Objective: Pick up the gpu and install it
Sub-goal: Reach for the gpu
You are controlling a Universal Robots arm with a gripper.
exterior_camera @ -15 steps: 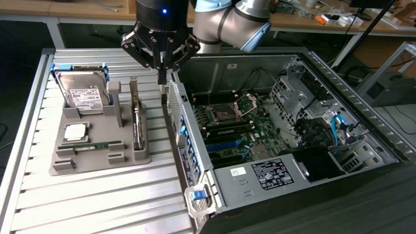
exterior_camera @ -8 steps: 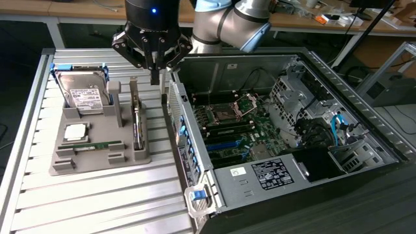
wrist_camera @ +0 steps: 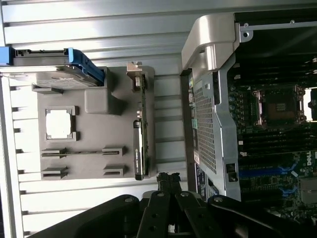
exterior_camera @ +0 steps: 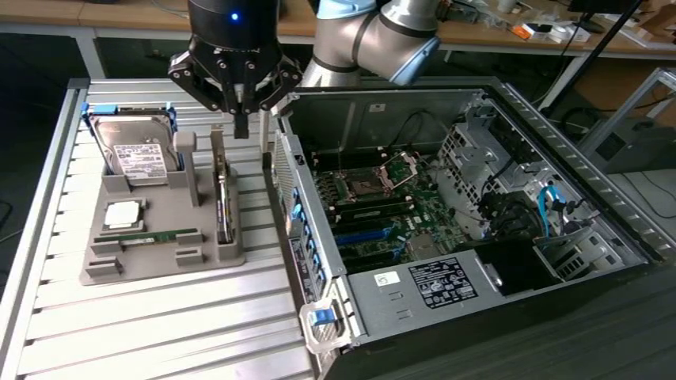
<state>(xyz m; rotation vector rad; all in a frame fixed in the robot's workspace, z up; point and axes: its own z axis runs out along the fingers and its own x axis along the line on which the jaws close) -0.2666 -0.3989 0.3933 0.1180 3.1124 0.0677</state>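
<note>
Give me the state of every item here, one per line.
tool, shut, empty, apart from the gpu
gpu, on edge in the grey holder, not gripped
hard drive, leaning in the holder
memory stick, seated in the holder
processor chip, flat in its recess
computer case, side open, motherboard exposed

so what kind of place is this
Probably a robotics lab set up for computer assembly: a robot arm hangs over a slatted metal table, beside an open computer case with a bare motherboard, and a grey tray holds the gpu and a hard drive.
</note>
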